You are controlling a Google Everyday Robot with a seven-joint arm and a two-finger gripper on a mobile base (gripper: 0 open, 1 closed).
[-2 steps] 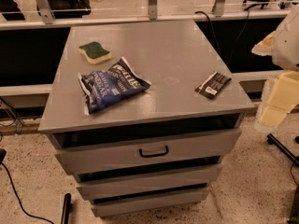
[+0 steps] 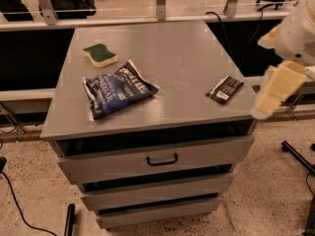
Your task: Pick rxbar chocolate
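The rxbar chocolate [image 2: 225,89] is a small flat black bar with pale text and a white patch at its near end. It lies flat near the right front corner of the grey cabinet top [image 2: 172,48]. My gripper [image 2: 269,98] is a pale cream shape hanging from the white arm [image 2: 298,31] at the right edge of the view. It is just off the cabinet's right front corner, to the right of the bar and apart from it. It holds nothing that I can see.
A crinkled blue chip bag [image 2: 117,89] lies at the front left of the top. A green-and-yellow sponge [image 2: 100,54] lies behind it. The cabinet has several drawers [image 2: 162,159] below. A rail and glass panel run behind it. Cables and a stand leg lie on the floor.
The gripper and arm have shifted a little left, closer to the cabinet's right front corner. The bar, bag and sponge have not moved.
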